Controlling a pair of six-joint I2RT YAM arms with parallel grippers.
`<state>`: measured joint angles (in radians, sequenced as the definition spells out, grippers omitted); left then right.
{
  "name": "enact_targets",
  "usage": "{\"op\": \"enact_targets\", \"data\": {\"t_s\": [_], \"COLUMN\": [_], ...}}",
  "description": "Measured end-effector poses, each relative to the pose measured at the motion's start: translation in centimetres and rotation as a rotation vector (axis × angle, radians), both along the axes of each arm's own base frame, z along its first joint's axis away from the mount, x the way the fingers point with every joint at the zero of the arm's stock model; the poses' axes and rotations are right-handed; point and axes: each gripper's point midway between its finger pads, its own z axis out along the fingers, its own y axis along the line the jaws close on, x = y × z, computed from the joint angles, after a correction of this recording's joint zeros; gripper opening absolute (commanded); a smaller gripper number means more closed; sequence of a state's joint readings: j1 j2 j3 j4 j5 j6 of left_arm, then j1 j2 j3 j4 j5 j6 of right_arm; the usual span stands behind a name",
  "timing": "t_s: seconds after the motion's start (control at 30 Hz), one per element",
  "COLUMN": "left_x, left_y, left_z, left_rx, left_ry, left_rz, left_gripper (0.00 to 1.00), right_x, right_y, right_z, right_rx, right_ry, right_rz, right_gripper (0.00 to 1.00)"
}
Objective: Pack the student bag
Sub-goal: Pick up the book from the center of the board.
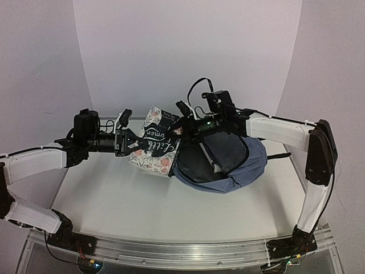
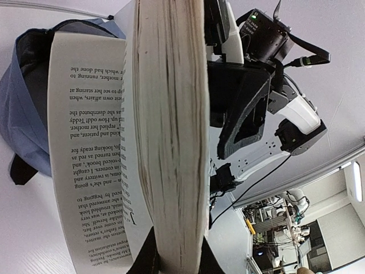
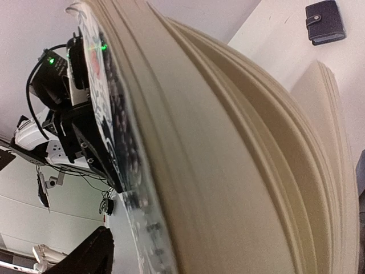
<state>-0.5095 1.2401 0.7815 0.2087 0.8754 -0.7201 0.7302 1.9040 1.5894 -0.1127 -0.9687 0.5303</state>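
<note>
Two arms reach in over the white table from its near edge. The left gripper is clamped on the page block of a thick book with a floral cover, holding it tilted with a few pages fanned loose. Just beyond, the book's right end is at the dark open mouth of the blue bag, which lies on the table right of centre. The right gripper is at the book's far corner, beside the bag; it does not yet grip the book.
</note>
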Motion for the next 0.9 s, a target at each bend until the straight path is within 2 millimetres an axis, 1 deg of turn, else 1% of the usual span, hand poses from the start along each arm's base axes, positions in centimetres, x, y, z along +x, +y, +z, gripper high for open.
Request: {"op": "enact_targets", "data": {"t_s": [0.17,0.23,0.3,0.33,0.37,0.43,0.53,0.6,0.67,0.77,0.83,0.9], "left_x": [0.0,0.0,0.2,0.3,0.5,1.4,2.8,3.6,4.2,4.7,5.0,5.3], "left_y": [-0.2,-0.2,-0.3,-0.2,-0.2,0.1,0.8,1.5,2.5,3.6,3.9,3.8], "left_z": [0.7,0.9,0.7,0.7,0.6,0.3,0.1,0.2,0.7,1.4,1.1,0.5], "left_rx": [-0.03,-0.035,-0.032,-0.03,-0.024,-0.004,0.019,0.027,0.011,-0.048,-0.085,-0.113], "left_ry": [-0.003,-0.007,-0.007,-0.009,-0.01,-0.004,0.014,0.025,0.027,0.023,0.038,0.063], "left_rz": [-0.01,-0.013,-0.008,-0.002,0.011,0.067,0.158,0.232,0.308,0.391,0.419,0.432], "left_gripper": [0.01,0.13,0.29,0.37,0.46,0.62,0.74,0.84,0.91,0.96,0.98,0.99], "right_x": [0.1,0.2,0.2,0.2,0.2,0.6,1.8,3.0,4.5,6.9,8.6,10.0], "right_y": [-0.2,-0.3,-0.3,-0.3,-0.4,-0.8,-1.6,-2.4,-3.5,-5.3,-6.2,-7.0], "right_z": [0.6,0.7,1.0,1.1,1.2,1.1,1.0,1.0,1.1,1.8,2.8,3.9], "right_rx": [0.015,0.02,0.025,0.026,0.026,0.017,0.01,0.005,0.003,0.009,0.031,0.06], "right_ry": [0.01,0.008,0.011,0.015,0.015,0.023,0.029,0.034,0.042,0.056,0.058,0.063], "right_rz": [-0.014,-0.015,-0.02,-0.024,-0.027,-0.044,-0.084,-0.124,-0.177,-0.265,-0.326,-0.38], "right_gripper": [0.35,0.21,0.07,0.02,0.0,0.0,0.0,0.0,0.0,0.0,0.0,0.0]}}
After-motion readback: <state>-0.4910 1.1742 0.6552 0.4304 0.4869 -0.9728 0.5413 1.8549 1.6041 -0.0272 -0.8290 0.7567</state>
